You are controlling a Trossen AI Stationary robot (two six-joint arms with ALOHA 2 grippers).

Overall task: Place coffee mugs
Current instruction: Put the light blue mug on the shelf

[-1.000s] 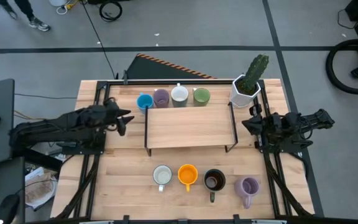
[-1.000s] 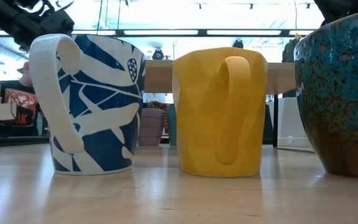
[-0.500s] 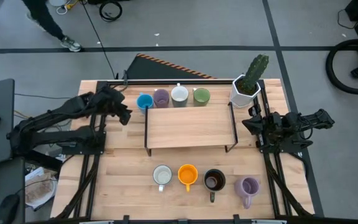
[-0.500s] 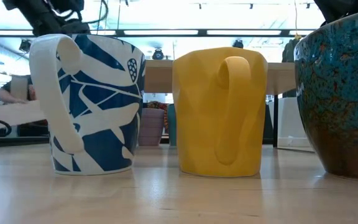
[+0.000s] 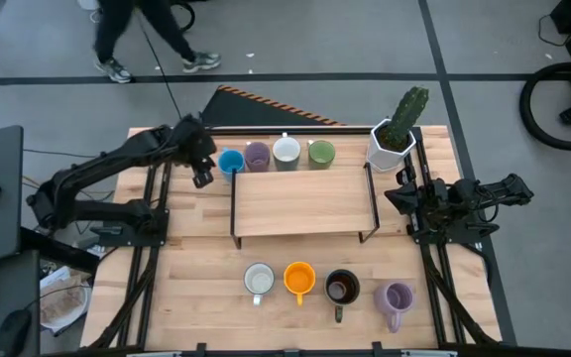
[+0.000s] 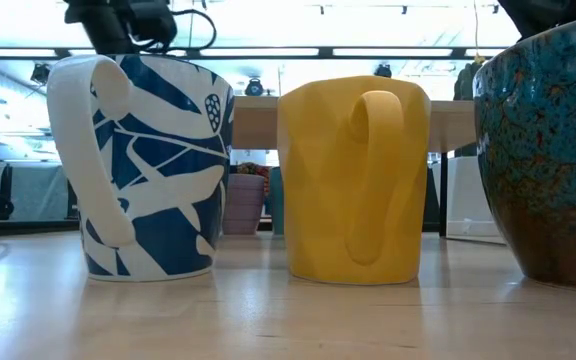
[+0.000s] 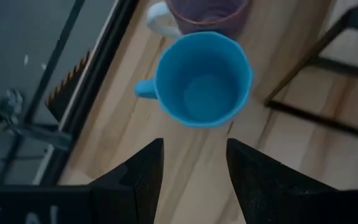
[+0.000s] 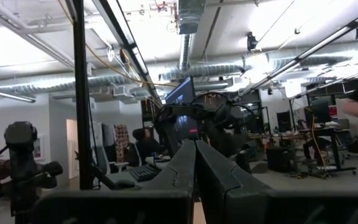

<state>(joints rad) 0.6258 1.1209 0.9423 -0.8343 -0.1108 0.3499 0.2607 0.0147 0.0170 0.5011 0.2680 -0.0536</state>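
The left gripper (image 7: pixel 191 165) has swung from the left edge of the worktop up toward the back row, and its jaws now hang released and empty above the small sky-blue handled ceramic mug (image 7: pixel 202 79), which sits just ahead of the fingertips, not yet between them. In the high view the left gripper (image 5: pixel 202 171) is right beside that blue mug (image 5: pixel 230 163), at the left end of the row behind the low wooden riser shelf (image 5: pixel 303 204).

My reading is that the arm is still on its approach to line up a grasp. The blue mug looks like the next one to be placed; it stands upright on the pale wooden worktop (image 5: pixel 206 268) with its handle pointing away from the shelf.

Touching it is the lavender mug (image 5: pixel 257 155), then a white mug (image 5: pixel 286 151) and a green mug (image 5: pixel 321 153). Because the neighbours are so close, the descent will need care.

Along the front edge stand a white-and-blue patterned mug (image 5: pixel 259 281), an orange-yellow mug (image 5: pixel 299 280), a dark mug (image 5: pixel 341 289) and a second lavender mug (image 5: pixel 397 299).

The right gripper (image 5: pixel 400 197) waits at the right side near the white faceted cactus pot (image 5: pixel 389 149), its jaws clenched on nothing.
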